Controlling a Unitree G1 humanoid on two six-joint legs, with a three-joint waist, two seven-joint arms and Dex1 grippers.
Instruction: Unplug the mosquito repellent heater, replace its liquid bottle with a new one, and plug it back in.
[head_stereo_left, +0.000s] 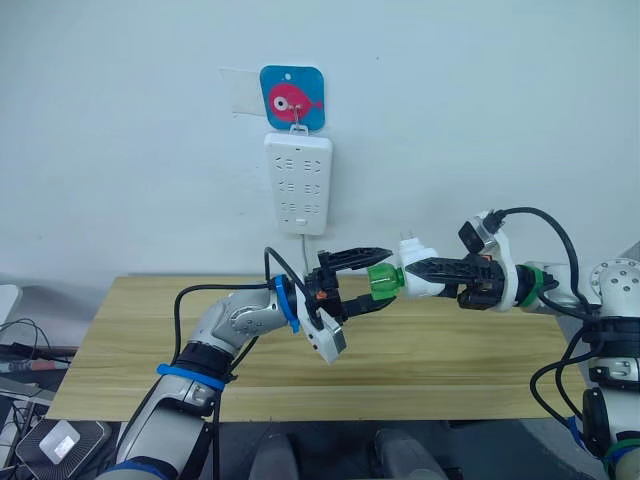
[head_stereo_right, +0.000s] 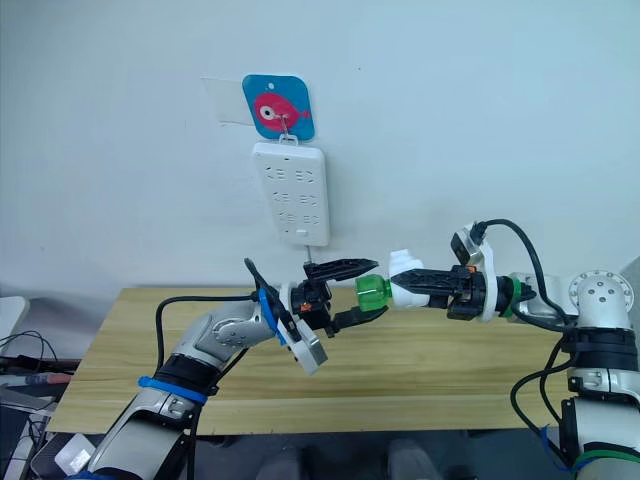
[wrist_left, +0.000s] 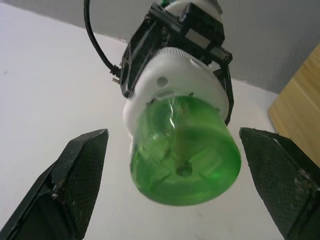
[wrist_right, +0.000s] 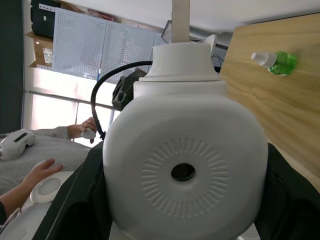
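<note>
Above the desk (head_stereo_left: 150, 330), mid-air, the mosquito repellent heater (head_stereo_left: 418, 277) is clamped by the right gripper (head_stereo_left: 432, 270); its green bottle (head_stereo_left: 383, 280) is flanked by the left gripper (head_stereo_left: 362, 278), fingers spread, not touching; a spare bottle (wrist_right: 274, 62) is seen standing on the desk.

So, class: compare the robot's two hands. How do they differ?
The right hand is clamped on the white heater; the left hand is open, holding nothing. The left hand's fingers flank the green bottle with gaps either side; the right hand grips the heater's sides. Both are raised above the table.
</note>
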